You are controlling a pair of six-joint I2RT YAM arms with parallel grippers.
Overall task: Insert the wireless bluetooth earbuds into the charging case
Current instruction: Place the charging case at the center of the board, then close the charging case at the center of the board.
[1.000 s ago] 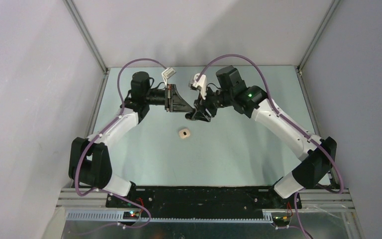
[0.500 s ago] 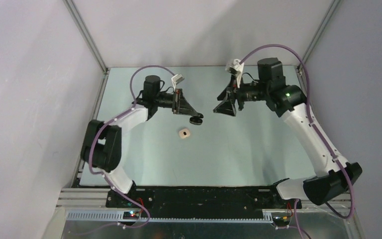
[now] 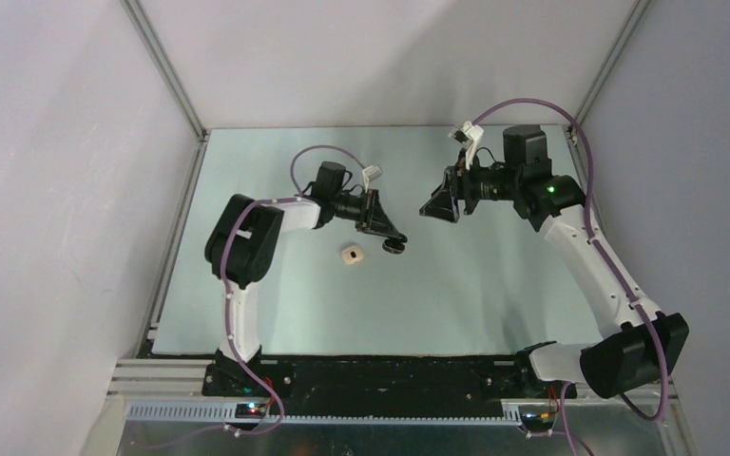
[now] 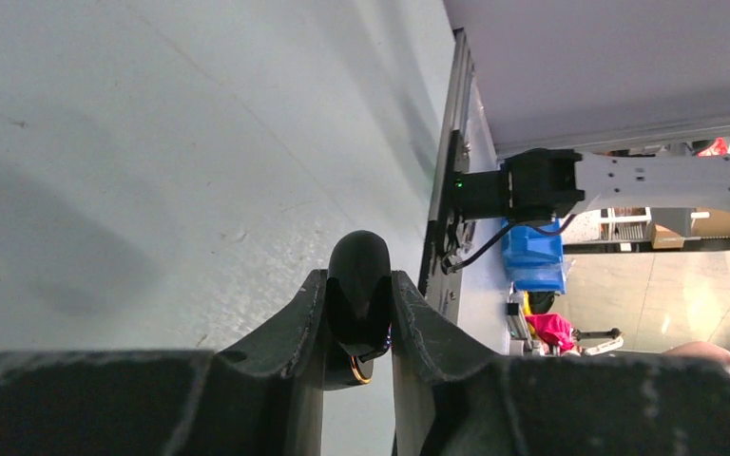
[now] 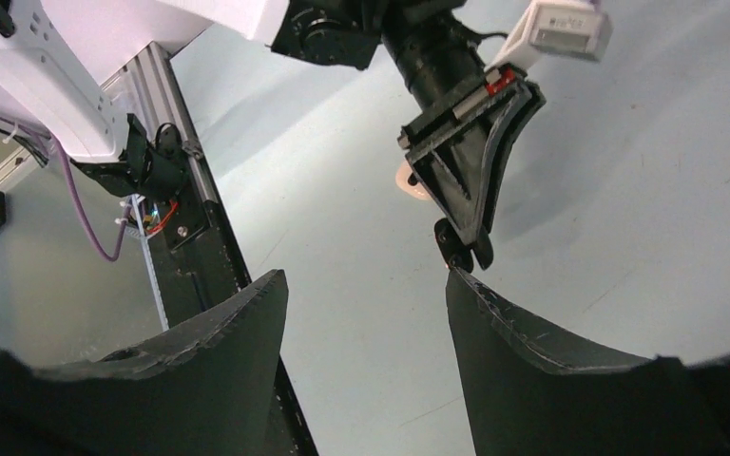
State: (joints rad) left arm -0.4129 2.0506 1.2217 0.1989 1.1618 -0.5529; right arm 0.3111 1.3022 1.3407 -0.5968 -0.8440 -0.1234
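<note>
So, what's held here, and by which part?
The left gripper pinches a small black rounded object across its sides, tip protruding; right gripper open, empty.

The charging case (image 3: 351, 255) is clamped in the left gripper (image 3: 394, 245), so approach from that side is blocked. The table (image 3: 276, 304) is seen with a beige block to the case's left and bare on its near side. A gap is seen between the left gripper and the right gripper (image 3: 431, 206), whose jaws are spread with nothing between them. The table is bounded by the side walls (image 3: 76, 190).
</note>
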